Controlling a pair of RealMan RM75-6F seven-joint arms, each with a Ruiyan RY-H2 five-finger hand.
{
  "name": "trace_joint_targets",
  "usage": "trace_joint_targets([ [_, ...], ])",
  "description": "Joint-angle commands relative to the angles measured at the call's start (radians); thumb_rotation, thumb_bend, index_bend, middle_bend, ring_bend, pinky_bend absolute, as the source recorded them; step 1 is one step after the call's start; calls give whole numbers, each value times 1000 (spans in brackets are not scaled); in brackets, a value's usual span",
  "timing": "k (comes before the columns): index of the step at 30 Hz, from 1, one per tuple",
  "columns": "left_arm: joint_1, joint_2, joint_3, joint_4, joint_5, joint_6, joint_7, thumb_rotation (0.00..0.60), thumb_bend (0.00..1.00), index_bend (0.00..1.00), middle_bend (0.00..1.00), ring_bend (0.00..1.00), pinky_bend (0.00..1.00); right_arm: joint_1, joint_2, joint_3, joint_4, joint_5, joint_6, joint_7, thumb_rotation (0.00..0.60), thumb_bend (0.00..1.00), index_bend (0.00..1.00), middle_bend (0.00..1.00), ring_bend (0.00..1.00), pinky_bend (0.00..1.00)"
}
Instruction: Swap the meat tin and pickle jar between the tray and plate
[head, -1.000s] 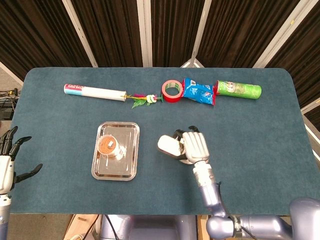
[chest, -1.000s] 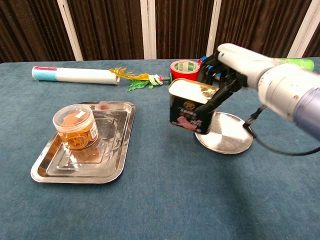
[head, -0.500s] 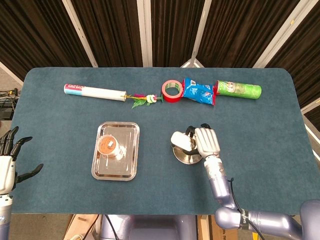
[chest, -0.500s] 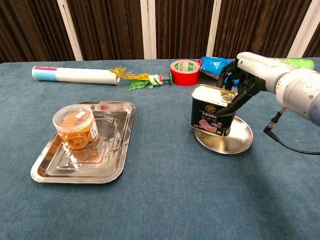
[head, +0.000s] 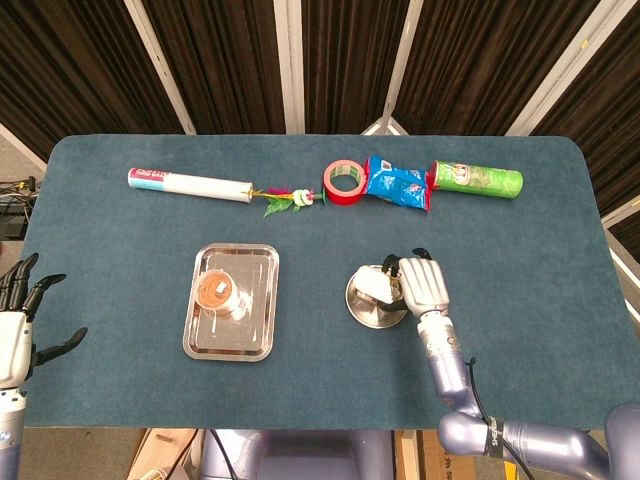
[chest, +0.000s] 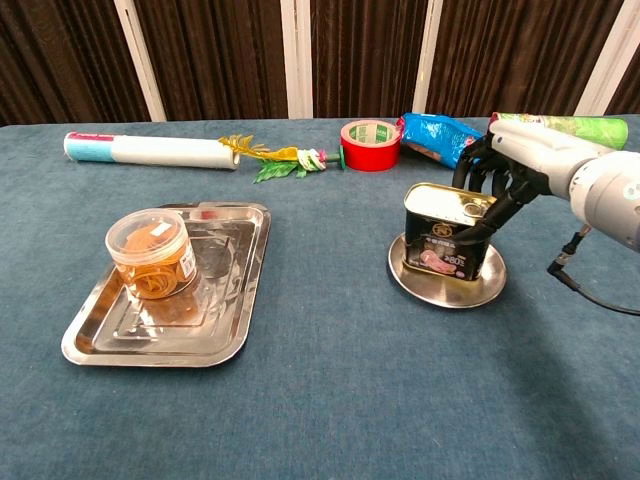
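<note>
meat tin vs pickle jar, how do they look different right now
The meat tin is a dark boxy metal can on the round plate, gripped by the right hand; the pickle jar is a clear round tub on the rectangular tray, untouched. Both stand upright.

This looks like a robot test lab or studio rather than a home: a teal cloth-covered tabletop (head: 520, 250) stands before dark pleated curtains (chest: 350, 55) with pale vertical struts (chest: 139, 58), and unrelated props sit in a row, a red tape roll (chest: 370, 144) beside a green cylindrical crisp can (head: 477, 180).
</note>
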Motion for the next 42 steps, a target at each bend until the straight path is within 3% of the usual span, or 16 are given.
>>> trace_joint_targets([
  [1,0,-4,1,-1,2,0,8,600,146,255,0,0,68,0,54,-27,-53,41,-38,-62,600,109,321,417,391,67],
  [5,2,-5,1,-2,4,0,11,600,145,255,0,0,68,12,101,-36,-109,102,-64,-117,600,22,41,130,167,4],
  [8,2,-4,-1,-2,3,-1,11,600,146,255,0,0,68,13,132,-34,-151,135,-75,-122,600,0,0,17,70,0],
  [12,2,1,0,-2,0,-7,12,600,145,255,0,0,68,-15,189,-29,-198,118,-44,-82,600,0,0,1,51,0],
  [17,5,14,6,-14,-11,-23,34,600,145,256,0,0,68,-154,275,-66,-216,-104,114,97,600,0,0,1,51,0],
  [22,9,29,14,-52,-30,-44,67,600,146,256,0,0,68,-296,275,-154,-60,-378,283,316,600,0,0,2,51,0],
  [27,28,38,27,-93,-36,-32,125,600,145,252,0,0,68,-408,249,-279,132,-555,389,354,600,0,0,2,42,0],
  [33,46,36,38,-117,-50,-24,201,600,146,236,0,0,68,-435,260,-304,156,-633,397,304,600,0,0,2,6,0],
  [42,31,24,51,-118,-36,-61,228,600,146,231,0,0,68,-466,343,-303,44,-638,362,278,600,0,0,2,0,0],
])
